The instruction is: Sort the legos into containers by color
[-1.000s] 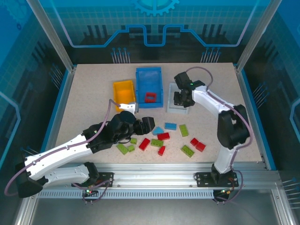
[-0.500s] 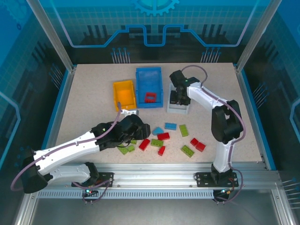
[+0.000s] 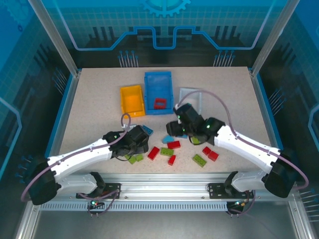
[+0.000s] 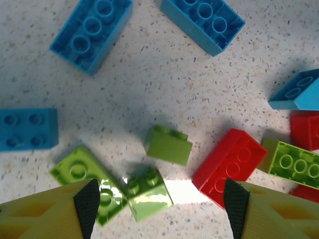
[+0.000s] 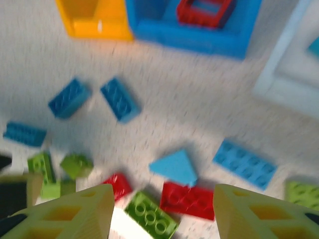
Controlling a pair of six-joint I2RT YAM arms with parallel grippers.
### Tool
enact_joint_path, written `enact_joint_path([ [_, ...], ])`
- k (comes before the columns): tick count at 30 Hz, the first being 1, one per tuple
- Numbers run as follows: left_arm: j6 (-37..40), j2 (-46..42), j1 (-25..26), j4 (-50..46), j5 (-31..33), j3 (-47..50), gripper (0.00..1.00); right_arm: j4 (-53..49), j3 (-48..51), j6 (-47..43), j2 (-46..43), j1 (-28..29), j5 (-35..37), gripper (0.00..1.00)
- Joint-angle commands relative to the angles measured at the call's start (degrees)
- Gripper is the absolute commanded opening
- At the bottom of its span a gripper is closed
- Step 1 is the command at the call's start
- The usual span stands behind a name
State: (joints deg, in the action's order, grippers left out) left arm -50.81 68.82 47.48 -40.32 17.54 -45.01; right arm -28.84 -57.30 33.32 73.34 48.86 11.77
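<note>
The legos lie loose on the table in front of the containers: red (image 3: 153, 152), lime green (image 3: 199, 160) and light blue (image 3: 148, 130). My left gripper (image 3: 138, 144) hangs open just above a small green brick (image 4: 149, 196), which sits between its fingers (image 4: 87, 204) beside two other green bricks (image 4: 172, 144). A red brick (image 4: 232, 159) lies by the right finger. My right gripper (image 5: 159, 214) is open and holds nothing, over a blue wedge (image 5: 174, 167), a red brick (image 5: 189, 199) and a green brick (image 5: 152, 214). The yellow-orange bin (image 3: 132, 99), blue bin (image 3: 158, 79) and white bin (image 3: 192, 94) stand behind.
A red piece (image 3: 159, 103) lies in the blue bin. Several blue bricks (image 4: 92, 32) lie beyond the left gripper. The two grippers are close together over the pile. Metal frame posts and blue walls enclose the table.
My right arm has swung back from the white bin to the loose bricks, its jaws opening. My left gripper has moved down and left over the green bricks.
</note>
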Motion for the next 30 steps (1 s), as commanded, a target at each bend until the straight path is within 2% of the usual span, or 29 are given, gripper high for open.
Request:
enact_joint_path([
  [1,10.34,4.16,-3.24,5.77,-8.38,1.00,0.71,6.98,6.05,3.51,-5.15,5.12,-4.03,0.59],
  [3,13.09,7.20,-4.38,5.96,-11.17,0.02,0.71,9.20,9.24,4.86,-7.75,7.23,-5.77,0.60],
  [6,15.06,10.65,-4.33,4.88,-11.63,-1.55,0.69,8.45,11.19,7.37,-10.31,8.94,-5.11,0.60],
  [13,16.54,15.69,-5.02,5.70,-9.33,-2.23,0.64,7.09,11.86,9.43,-12.96,9.67,-4.44,0.61],
  [18,17.47,18.21,-6.03,8.14,-9.81,-2.10,0.54,6.17,10.61,9.73,-12.31,9.89,-4.23,0.60],
  [20,17.66,18.91,-6.16,8.76,-9.45,-2.25,0.45,5.99,10.54,10.08,-12.08,10.03,-3.96,0.60],
  [24,17.69,17.02,-6.14,8.30,-7.50,-2.89,0.31,6.13,10.94,10.11,-12.28,10.18,-3.65,0.59],
  [27,18.77,12.33,-6.41,4.63,-3.27,-5.34,0.30,7.36,11.68,9.59,-13.58,10.77,-2.86,0.59],
  [30,21.07,9.70,-10.69,2.70,-2.15,-9.37,0.28,9.31,12.72,9.13,-15.06,10.99,-1.19,0.59],
])
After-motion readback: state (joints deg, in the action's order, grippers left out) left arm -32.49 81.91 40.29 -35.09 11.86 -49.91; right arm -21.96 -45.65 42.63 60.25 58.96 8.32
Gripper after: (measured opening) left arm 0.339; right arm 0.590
